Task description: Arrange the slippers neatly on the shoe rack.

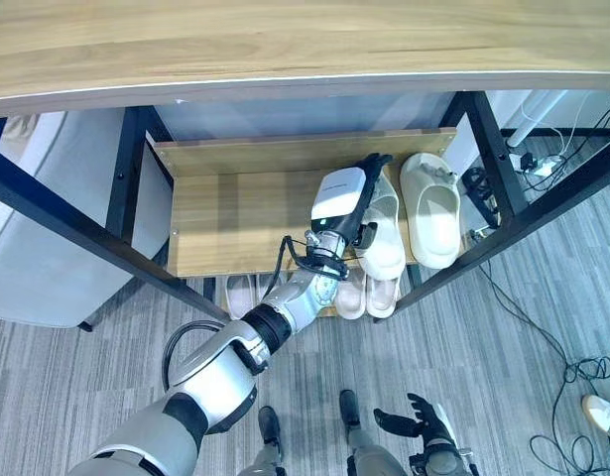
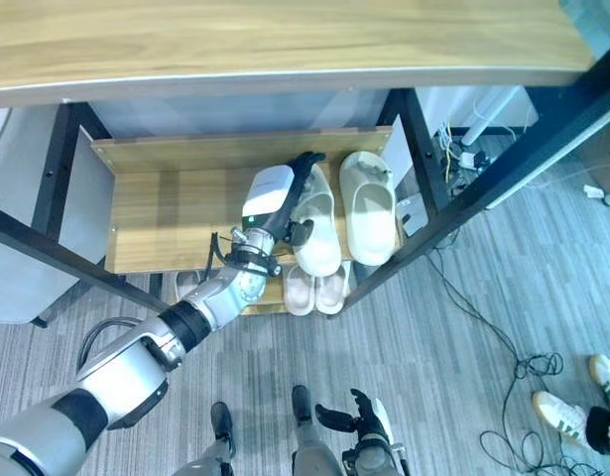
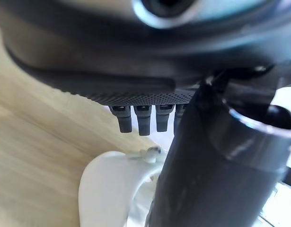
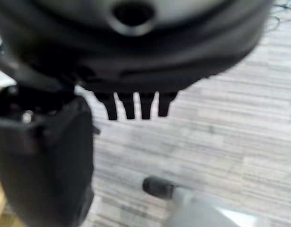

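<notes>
Cream-white foam slippers sit side by side on the wooden middle shelf (image 1: 235, 213) of the black-framed shoe rack (image 1: 493, 149), the right slipper (image 1: 430, 206) lying free and the left slipper (image 1: 384, 238) under the robot's left hand (image 1: 369, 193), whose straight fingers reach along its near edge, seemingly touching it, though the contact is hard to make out. Pale pink slippers (image 1: 367, 293) rest on the lower shelf just below, and the right hand (image 1: 419, 416) hangs low over the grey carpet (image 1: 503, 377), its fingers loosely spread and holding nothing.
</notes>
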`<state>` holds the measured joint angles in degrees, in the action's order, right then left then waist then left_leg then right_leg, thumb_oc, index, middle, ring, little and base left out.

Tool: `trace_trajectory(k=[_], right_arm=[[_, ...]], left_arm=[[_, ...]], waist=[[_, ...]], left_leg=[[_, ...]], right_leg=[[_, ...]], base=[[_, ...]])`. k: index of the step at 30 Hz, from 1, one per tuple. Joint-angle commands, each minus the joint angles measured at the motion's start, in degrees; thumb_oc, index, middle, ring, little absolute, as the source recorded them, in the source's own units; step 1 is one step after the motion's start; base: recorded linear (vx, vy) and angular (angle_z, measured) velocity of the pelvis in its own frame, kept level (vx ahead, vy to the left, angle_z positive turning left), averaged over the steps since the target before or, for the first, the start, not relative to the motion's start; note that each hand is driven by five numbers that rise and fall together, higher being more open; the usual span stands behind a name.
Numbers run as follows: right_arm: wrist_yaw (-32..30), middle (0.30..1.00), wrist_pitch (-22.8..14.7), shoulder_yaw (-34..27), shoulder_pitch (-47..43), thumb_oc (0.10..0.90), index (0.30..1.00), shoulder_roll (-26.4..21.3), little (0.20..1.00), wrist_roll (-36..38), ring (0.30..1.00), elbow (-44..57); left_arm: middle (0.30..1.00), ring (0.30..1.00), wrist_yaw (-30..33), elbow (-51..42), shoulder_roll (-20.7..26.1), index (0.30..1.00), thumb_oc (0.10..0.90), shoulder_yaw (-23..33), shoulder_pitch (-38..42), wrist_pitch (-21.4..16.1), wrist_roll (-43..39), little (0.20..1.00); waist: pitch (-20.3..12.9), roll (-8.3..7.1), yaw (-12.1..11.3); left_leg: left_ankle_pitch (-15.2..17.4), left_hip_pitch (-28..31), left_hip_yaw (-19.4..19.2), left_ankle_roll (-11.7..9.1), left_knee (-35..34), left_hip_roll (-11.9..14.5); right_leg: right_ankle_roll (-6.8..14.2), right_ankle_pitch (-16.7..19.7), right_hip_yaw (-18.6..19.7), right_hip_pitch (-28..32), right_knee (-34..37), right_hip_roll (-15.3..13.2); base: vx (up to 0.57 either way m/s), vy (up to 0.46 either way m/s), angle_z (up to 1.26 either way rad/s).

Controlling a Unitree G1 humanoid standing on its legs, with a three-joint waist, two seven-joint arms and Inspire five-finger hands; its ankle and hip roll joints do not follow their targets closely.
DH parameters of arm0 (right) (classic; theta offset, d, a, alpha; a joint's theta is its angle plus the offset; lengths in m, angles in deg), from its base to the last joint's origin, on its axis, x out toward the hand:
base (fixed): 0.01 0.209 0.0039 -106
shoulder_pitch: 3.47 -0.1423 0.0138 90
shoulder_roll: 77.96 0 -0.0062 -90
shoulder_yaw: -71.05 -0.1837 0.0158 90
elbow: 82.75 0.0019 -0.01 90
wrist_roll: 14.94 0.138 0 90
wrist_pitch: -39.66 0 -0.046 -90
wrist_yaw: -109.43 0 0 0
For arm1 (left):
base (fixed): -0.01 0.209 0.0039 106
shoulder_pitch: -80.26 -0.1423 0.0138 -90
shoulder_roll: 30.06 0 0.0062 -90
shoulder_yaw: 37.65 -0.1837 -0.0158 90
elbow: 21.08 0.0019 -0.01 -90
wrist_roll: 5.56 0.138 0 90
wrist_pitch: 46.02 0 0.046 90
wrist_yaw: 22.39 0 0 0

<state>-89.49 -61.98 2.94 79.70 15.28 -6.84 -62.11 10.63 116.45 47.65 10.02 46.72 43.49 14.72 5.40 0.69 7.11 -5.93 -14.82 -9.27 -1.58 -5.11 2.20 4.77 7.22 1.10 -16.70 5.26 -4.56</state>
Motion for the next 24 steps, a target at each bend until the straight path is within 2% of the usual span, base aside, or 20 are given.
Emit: trace_trajectory(k=[1, 5, 18, 24], right_arm=[[-0.3, 0.9, -0.3, -2.0, 2.3, 0.8, 0.9, -1.7, 0.9, 1.4, 0.9, -1.0], [-0.2, 0.9, 0.2, -2.4, 2.7, 0.8, 0.9, -1.0, 0.9, 1.6, 0.9, -0.9], [0.1, 0.9, 1.4, -2.9, 3.5, 0.8, 0.9, 1.0, 0.9, 1.9, 0.9, -0.2], [0.2, 0.9, 1.7, -3.5, 3.7, 0.8, 0.9, 1.6, 0.9, 1.9, 0.9, 0.3]], left_arm=[[0.9, 0.9, 1.7, -1.7, -2.9, 0.9, 0.8, 4.2, 7.7, -5.4, -0.1, 0.9], [0.9, 0.9, 0.5, -4.9, -2.7, 0.9, 0.8, 5.7, 5.5, -7.1, -5.5, 0.9], [0.9, 0.9, -4.3, -12.2, 0.3, 0.9, 0.8, 6.7, -2.4, -8.5, -12.1, 0.9], [0.9, 0.9, -5.6, -15.1, 1.6, 0.9, 0.8, 6.6, -6.2, -8.2, -10.2, 0.9]], waist=[[-1.9, 0.56, -1.7], [-2.4, 0.4, -2.2], [-2.7, 0.07, -3.5], [-2.9, 0.17, -4.2]], left_leg=[[1.8, -0.8, 2.7, -0.7, 0.1, -2.0], [1.9, 0.5, 2.9, -0.7, 0.1, -2.3], [2.2, 3.3, 3.6, -0.6, 0.1, -2.4], [2.2, 3.2, 3.8, -0.5, 0.1, -2.4]], right_leg=[[3.1, -2.0, -2.8, -1.3, -1.9, 1.1], [3.2, -2.4, -3.3, 0.3, -2.0, 1.2], [3.1, -3.0, -4.9, 3.2, -1.8, 1.0], [3.1, -3.0, -5.1, 3.4, -1.8, 1.0]], base=[[0.02, -0.012, 0.07], [0.03, -0.004, 0.07], [0.01, -0.003, 0.04], [0.0, -0.001, 0.01]])
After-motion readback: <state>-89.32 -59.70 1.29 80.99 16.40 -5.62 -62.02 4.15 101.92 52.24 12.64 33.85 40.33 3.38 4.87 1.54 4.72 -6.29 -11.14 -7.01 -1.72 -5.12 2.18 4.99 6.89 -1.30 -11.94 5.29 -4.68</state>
